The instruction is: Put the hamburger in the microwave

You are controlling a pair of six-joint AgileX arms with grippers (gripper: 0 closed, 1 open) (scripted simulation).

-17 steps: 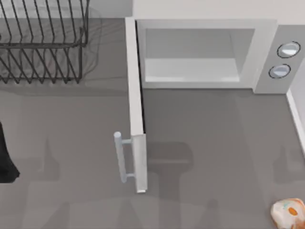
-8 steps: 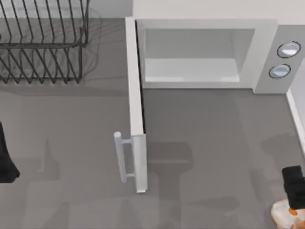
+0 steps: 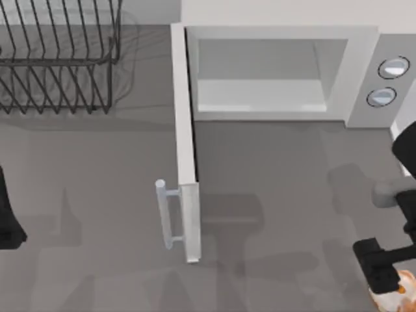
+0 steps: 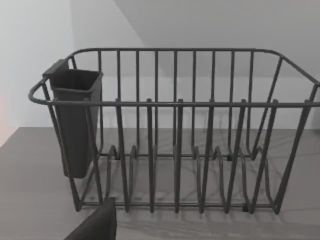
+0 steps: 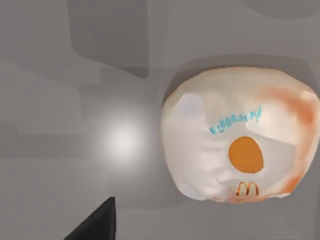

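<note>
My right gripper (image 3: 383,276) hangs just above the hamburger (image 3: 398,292) at the table's (image 3: 286,195) front right corner (finger state unclear), well apart from the open microwave (image 3: 273,71).

A black wire rack (image 3: 58,55) stands at the far left corner of my surface (image 3: 279,175), its upright bars casting thin striped shadows on the grey top beside it. Seen from my left wrist, the wire rack (image 4: 175,135) shows a rounded top rail, a row of vertical wires along each long side and looped dividers along its floor. A dark rectangular cup (image 4: 75,120) hangs on one end of the rack, hooked over the top rail and reaching most of the way down towards the surface (image 4: 40,190). Behind the rack rises a plain pale wall (image 4: 35,60). The surface itself is a flat, even grey.
</note>
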